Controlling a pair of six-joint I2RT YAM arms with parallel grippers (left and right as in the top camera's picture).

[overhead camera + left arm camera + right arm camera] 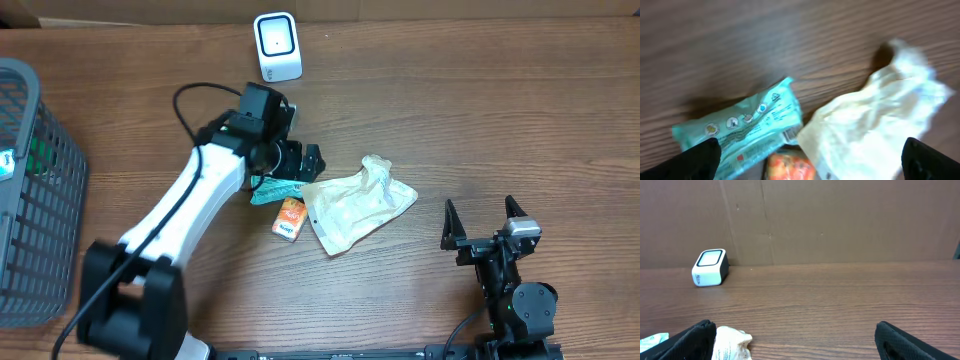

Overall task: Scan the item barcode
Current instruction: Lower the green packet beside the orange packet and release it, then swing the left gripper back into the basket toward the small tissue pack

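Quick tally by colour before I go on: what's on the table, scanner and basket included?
Teal packet: 1
Orange packet: 1
Cream bag: 1
White scanner: 1
Grey basket: 1
Total: 5

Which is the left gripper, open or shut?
Open. The left gripper shows its fingertips wide apart in the wrist view's corners, gripping neither teal packet nor white bag.

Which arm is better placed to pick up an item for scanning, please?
Left, I'd say. The left claw hangs open right over the teal packet, orange packet and white bag. The right claw, also open, sits well apart from them.
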